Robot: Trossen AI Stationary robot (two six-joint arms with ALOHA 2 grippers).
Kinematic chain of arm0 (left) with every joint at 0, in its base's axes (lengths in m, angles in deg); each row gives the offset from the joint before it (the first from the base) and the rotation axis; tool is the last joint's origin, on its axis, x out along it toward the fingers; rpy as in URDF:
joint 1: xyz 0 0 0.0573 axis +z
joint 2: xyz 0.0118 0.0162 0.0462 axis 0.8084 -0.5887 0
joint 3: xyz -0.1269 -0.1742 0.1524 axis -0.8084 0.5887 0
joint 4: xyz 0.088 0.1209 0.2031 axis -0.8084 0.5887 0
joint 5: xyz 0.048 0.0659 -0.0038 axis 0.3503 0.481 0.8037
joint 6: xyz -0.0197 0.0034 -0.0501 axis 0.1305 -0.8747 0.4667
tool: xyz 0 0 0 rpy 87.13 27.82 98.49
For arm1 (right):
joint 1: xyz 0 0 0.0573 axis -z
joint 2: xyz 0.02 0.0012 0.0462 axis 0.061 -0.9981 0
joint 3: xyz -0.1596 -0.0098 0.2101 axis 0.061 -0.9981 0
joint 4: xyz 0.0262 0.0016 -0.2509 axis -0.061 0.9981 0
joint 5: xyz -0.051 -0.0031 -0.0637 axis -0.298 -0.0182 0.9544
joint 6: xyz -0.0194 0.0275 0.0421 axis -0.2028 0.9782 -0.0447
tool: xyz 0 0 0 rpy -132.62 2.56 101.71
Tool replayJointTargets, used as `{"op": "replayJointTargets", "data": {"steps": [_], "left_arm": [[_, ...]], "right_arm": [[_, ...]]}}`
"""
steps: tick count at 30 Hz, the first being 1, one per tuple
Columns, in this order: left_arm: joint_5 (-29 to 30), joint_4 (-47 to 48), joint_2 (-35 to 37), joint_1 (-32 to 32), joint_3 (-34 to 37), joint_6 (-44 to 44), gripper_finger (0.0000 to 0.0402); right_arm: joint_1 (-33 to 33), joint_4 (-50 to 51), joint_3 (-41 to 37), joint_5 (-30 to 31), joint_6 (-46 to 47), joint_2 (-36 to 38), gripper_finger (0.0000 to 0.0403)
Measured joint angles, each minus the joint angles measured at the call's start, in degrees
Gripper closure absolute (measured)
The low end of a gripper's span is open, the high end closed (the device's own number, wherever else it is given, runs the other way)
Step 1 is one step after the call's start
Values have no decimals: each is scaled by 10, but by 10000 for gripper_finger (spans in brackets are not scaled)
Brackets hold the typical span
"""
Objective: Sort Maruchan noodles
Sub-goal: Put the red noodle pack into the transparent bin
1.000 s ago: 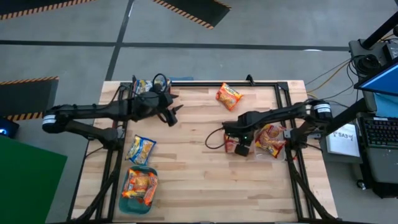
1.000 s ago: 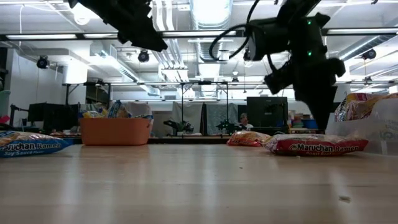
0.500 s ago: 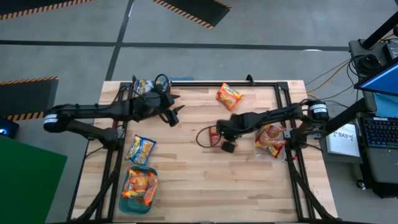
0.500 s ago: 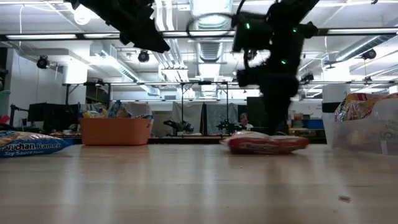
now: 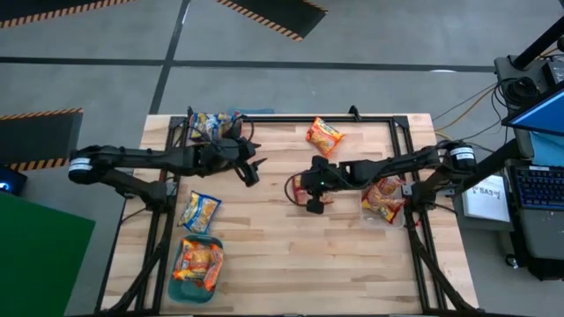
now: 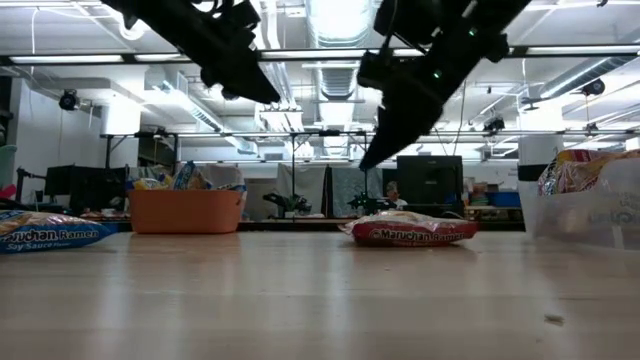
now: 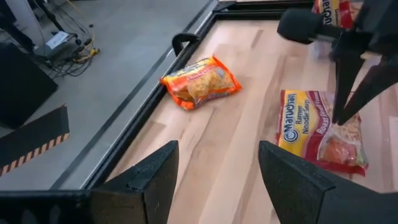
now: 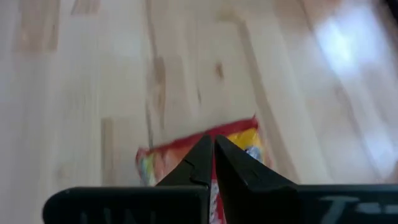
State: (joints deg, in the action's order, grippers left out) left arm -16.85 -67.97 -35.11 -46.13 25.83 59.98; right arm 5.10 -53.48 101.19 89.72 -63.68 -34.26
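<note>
A red Maruchan packet (image 6: 408, 231) lies flat on the middle of the table (image 5: 300, 185). My right gripper (image 6: 363, 162) hangs just above it, shut, its fingers pointing down and clear of the wrapper; the right wrist view shows the packet (image 8: 239, 138) under the closed tips. My left gripper (image 5: 254, 167) hovers open, high over the table's left half; its wrist view (image 7: 217, 149) looks past an orange packet (image 7: 200, 81) toward the red one (image 7: 314, 127). A blue packet (image 5: 200, 211) lies flat near the left edge.
An orange bin (image 6: 186, 210) with blue packets stands at the far left corner. A teal bin (image 5: 196, 264) of orange packets sits near left. A clear bin (image 5: 384, 199) holding red packets stands at the right. The loose orange packet (image 5: 323, 136) lies near the far edge.
My right gripper has moved toward the table's left, sliding the red packet along the table from beside the clear bin to the middle. It has then risen off the packet, which stays flat. My left gripper has drifted slightly toward the middle.
</note>
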Motion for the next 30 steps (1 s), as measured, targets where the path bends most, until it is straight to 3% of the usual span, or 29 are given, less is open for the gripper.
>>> {"op": "replayJointTargets", "data": {"steps": [19, 30], "left_arm": [[-1, -79, -98, -16, -1, 0, 198], [-1, -84, -106, -16, -1, 0, 198]], "right_arm": [[0, -91, -130, -43, -32, 6, 394], [0, -140, -166, -48, -76, 55, 394]]}}
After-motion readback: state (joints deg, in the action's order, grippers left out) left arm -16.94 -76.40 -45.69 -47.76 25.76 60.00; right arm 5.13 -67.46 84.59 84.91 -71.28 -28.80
